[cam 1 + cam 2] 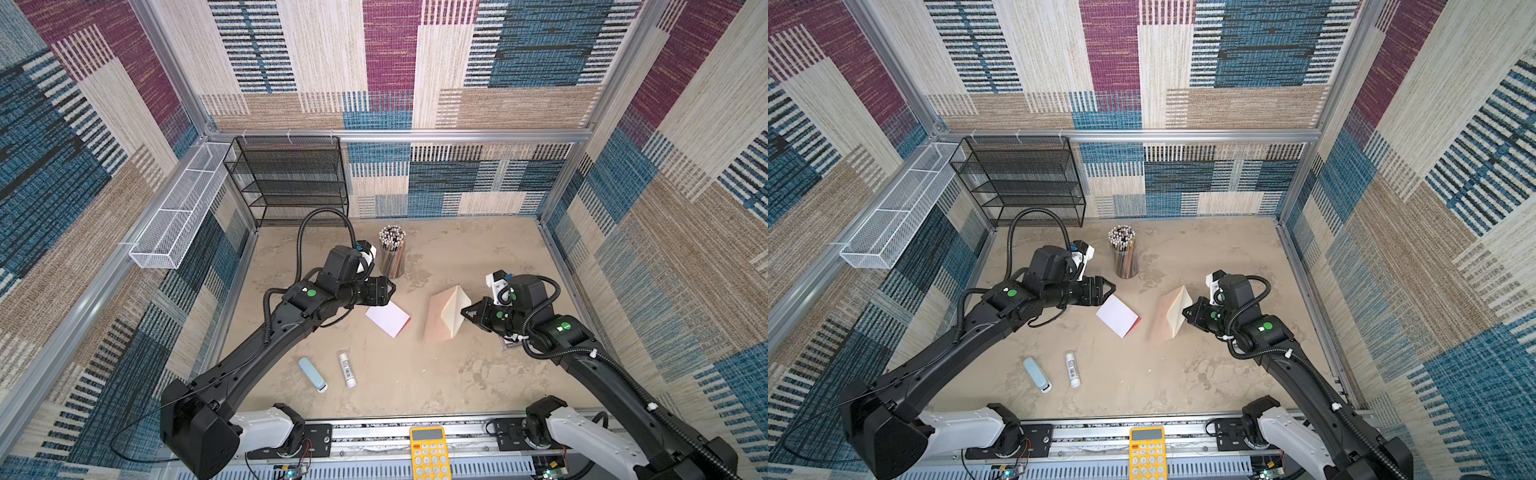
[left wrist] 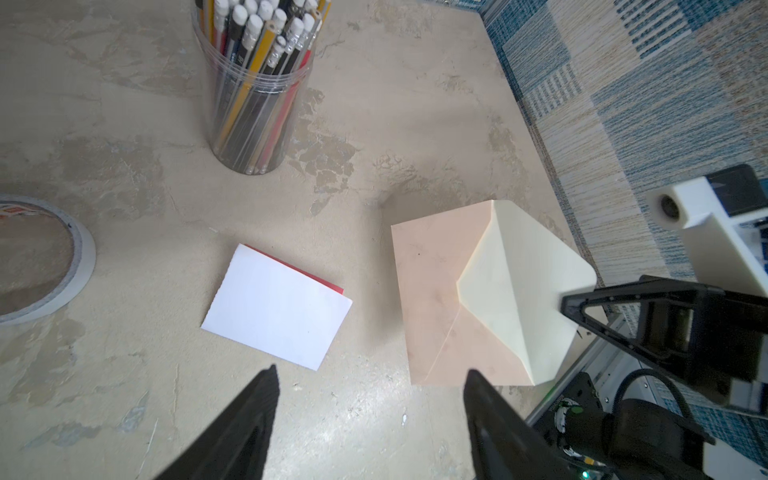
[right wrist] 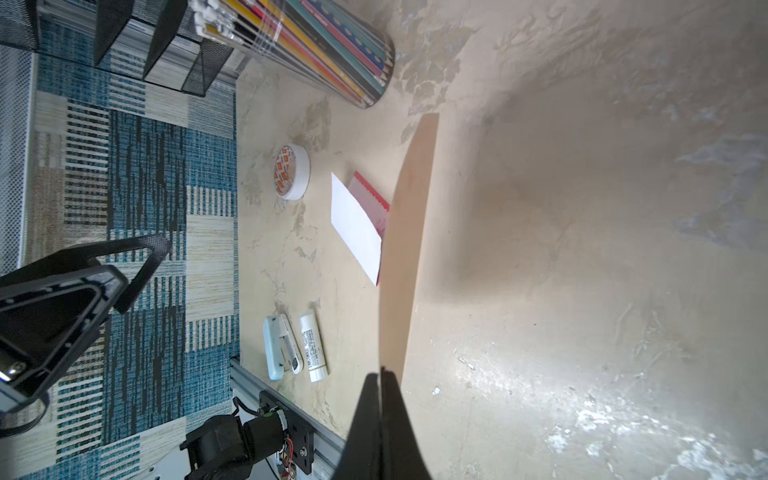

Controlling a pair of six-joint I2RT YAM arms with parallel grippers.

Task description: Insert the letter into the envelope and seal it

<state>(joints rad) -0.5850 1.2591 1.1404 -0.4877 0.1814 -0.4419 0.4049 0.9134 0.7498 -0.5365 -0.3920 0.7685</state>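
Near the pencil cup point(image 1: 392, 253), we find the letter point(image 1: 388, 318) flat on the desk point(image 1: 415, 374) beside our released left gripper point(image 2: 370, 370). Our right gripper point(image 3: 382, 374) clenches the envelope point(image 1: 434, 322) by its flap, tilting it up. We judge this thin paper could slip free or crease.

Left arm's stretched out long and low toward the middle, wrist tilted about halfway down, and the left gripper point(image 1: 390, 293) has its jaws spread wide with nothing between them. Right arm comes in from its own side with the elbow bent. The right gripper point(image 1: 464, 312) points inward, jaws pinched tight on the flap of the envelope point(image 1: 434, 326).
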